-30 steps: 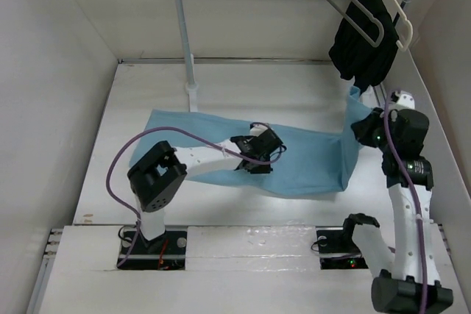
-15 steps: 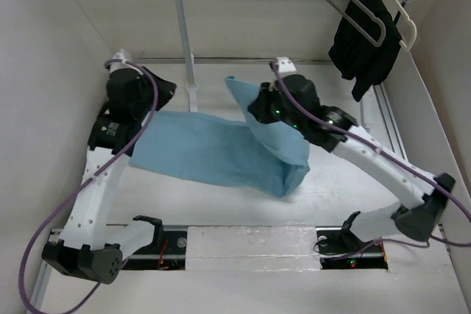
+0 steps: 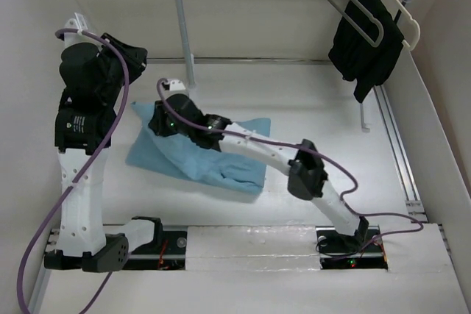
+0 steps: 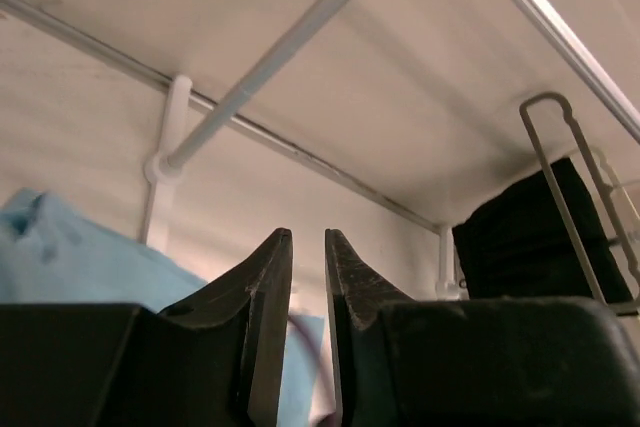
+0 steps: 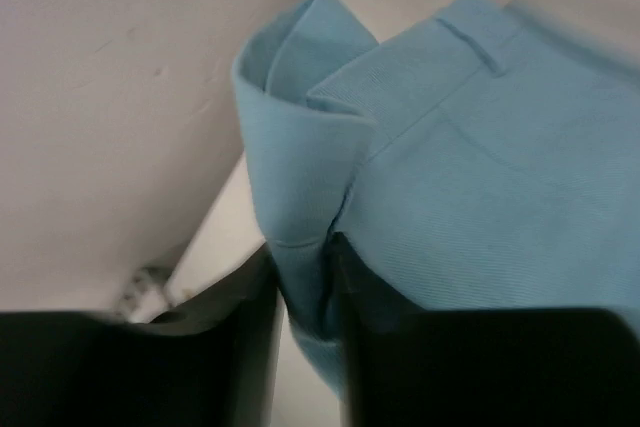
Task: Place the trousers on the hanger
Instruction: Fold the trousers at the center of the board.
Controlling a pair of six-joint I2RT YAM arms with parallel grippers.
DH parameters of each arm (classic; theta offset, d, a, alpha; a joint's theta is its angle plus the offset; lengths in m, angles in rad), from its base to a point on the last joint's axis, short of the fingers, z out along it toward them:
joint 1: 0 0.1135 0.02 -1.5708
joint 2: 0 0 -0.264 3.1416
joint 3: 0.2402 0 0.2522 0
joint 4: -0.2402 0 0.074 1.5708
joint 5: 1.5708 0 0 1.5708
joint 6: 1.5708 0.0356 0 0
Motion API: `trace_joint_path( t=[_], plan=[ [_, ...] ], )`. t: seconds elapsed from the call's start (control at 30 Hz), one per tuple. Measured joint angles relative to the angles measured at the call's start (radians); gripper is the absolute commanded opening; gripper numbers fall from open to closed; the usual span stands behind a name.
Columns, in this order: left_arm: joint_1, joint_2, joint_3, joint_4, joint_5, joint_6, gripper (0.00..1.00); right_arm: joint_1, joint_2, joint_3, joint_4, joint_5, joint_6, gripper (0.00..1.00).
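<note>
Trousers: the light blue thin-cloth trousers [image 3: 221, 165] lie folded and bunched on the white surface [image 3: 309, 101], left of centre in the overhead view. No part of them is on a hanger.
Hanger: the thin grey wire-hooked hanger [image 3: 346, 6] hangs bare at upper right, well apart from the trousers.
Right gripper: my right gripper [image 5: 305, 257] reaches across to the left and grasps a fold at the trousers' upper-left edge.
Left gripper: my left gripper [image 4: 307, 237] is raised at upper left, jaws almost together, holding nothing.
Progress: early, I judge. Lifting the cloth and draping it over the hanger are both left.
In the way: a black garment [image 3: 364, 45] on a thicker cream-white hanger [image 3: 403, 20] crowds the grey one. The white rack pole [image 3: 184, 27] stands just behind the trousers.
</note>
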Motion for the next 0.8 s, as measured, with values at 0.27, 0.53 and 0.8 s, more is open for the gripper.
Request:
trace_joint_path(
  t=[0.27, 0.53, 0.8],
  plan=[
    [0.000, 0.027, 0.027, -0.032, -0.142, 0.065, 0.18, 0.035, 0.204, -0.019, 0.129, -0.212, 0.051, 1.00],
    [0.000, 0.036, -0.262, 0.023, -0.198, 0.109, 0.26, -0.128, -0.454, -0.748, 0.237, -0.238, -0.041, 0.00],
    [0.193, 0.233, -0.588, 0.070, -0.070, 0.135, 0.28, -0.267, -0.922, -1.109, 0.204, -0.228, -0.181, 0.69]
  ],
)
